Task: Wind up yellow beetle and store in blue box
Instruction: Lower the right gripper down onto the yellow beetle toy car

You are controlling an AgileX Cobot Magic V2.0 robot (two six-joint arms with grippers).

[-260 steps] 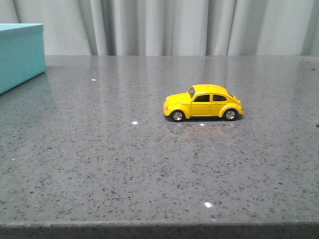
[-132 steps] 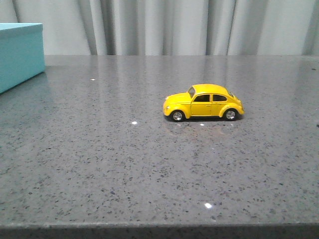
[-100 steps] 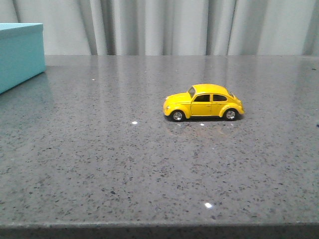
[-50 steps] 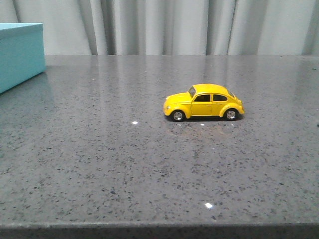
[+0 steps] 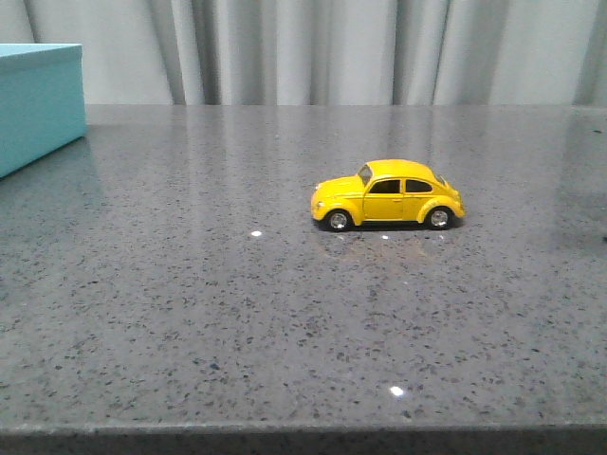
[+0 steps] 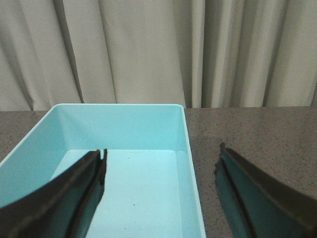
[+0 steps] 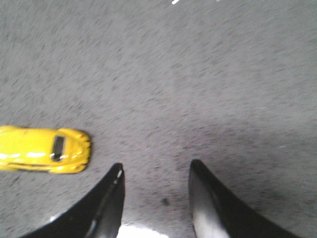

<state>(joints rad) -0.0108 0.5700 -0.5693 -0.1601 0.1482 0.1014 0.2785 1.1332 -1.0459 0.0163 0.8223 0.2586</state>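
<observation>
The yellow beetle [image 5: 387, 195] stands on its wheels on the grey speckled table, right of centre, its nose to the left. It also shows in the right wrist view [image 7: 44, 149], beside the fingers. The blue box [image 5: 38, 100] stands at the far left edge. In the left wrist view its open, empty inside [image 6: 124, 148] lies below my left gripper [image 6: 161, 166], which is open and empty. My right gripper [image 7: 156, 171] is open and empty above bare table, apart from the car. Neither gripper shows in the front view.
The grey speckled table [image 5: 237, 313] has its front edge at the bottom of the front view. A grey pleated curtain [image 5: 332, 47] hangs behind the table's far edge.
The car and the box have not moved in the front view. A faint shadow has spread over the table at the far right.
</observation>
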